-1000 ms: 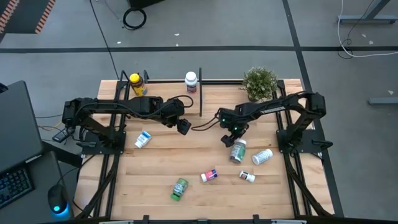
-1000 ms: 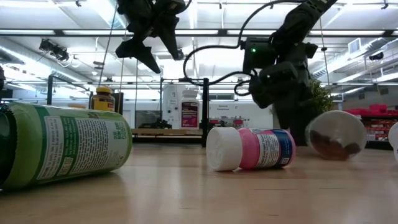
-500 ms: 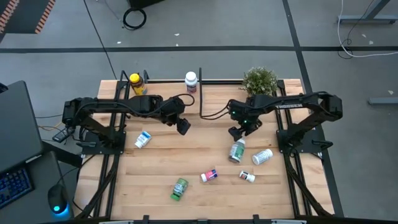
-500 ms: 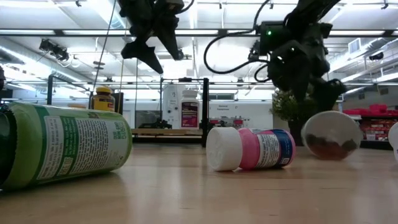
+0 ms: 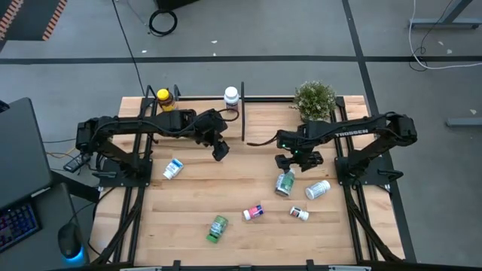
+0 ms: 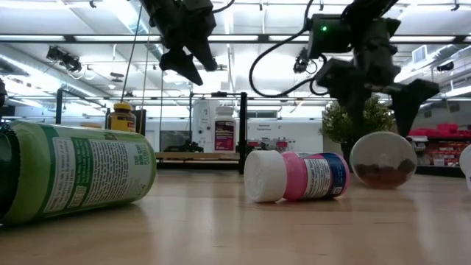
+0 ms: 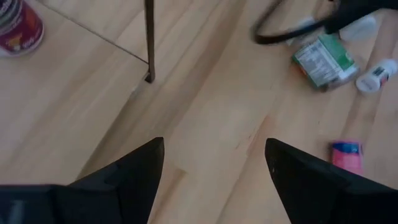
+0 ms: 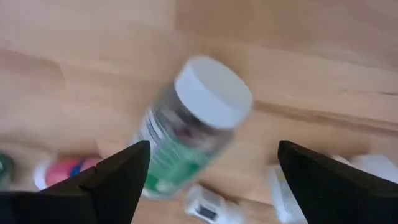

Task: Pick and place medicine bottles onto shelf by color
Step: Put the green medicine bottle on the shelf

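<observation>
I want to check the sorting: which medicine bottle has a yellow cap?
The amber bottle standing at the shelf's left end; every other bottle's cap is white or green.

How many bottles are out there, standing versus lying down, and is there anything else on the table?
Standing bottles: 2 (yellow-capped, white-capped)
Lying bottles: 6 ()
Plant: 1
Total: 9

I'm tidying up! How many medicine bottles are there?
8. On the shelf: amber bottle, magenta-label bottle. Lying on the table: blue-label, green-label, white, tiny white, pink, green. Arms may hide more.
</observation>
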Motion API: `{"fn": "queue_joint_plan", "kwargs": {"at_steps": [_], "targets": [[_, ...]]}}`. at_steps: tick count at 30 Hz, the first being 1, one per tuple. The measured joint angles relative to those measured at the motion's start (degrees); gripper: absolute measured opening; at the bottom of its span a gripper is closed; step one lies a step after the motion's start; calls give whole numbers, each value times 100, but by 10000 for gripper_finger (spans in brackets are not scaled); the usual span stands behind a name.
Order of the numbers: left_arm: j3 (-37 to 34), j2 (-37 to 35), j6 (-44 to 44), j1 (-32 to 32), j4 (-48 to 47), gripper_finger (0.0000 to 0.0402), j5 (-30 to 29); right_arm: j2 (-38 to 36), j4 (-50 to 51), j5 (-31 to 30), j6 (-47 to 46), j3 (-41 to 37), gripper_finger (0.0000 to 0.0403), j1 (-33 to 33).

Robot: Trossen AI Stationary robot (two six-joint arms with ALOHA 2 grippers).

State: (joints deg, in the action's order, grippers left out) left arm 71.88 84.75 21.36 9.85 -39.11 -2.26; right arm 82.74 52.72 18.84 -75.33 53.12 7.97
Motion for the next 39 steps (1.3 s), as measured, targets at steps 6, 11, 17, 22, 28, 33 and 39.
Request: {"fn": "queue_joint_plan", "kwargs": {"at_steps": [6, 11, 17, 22, 28, 33, 39], "targets": [[0, 0, -413, 1, -31, 286, 2, 539, -288, 5, -336, 2, 362, -76], [0, 0, -593, 7, -50, 286, 1, 827, -568, 158, -481, 4, 360, -192], [0, 0, -751, 7, -48, 286, 1, 1021, -820, 3, -546, 2, 359, -195], [0, 0, -672, 7, -72, 286, 2, 1112, -1179, -12, -420, 4, 351, -200], [0, 0, -299, 7, -310, 286, 4, 1190, -1211, 94, -48, 4, 321, -316], [0, 0, -32, 7, -310, 286, 0, 1195, -1172, 97, 298, 2, 291, -382], [0, 0, 221, 7, -309, 286, -38, 1195, -1158, 113, 813, 2, 242, -398]]}}
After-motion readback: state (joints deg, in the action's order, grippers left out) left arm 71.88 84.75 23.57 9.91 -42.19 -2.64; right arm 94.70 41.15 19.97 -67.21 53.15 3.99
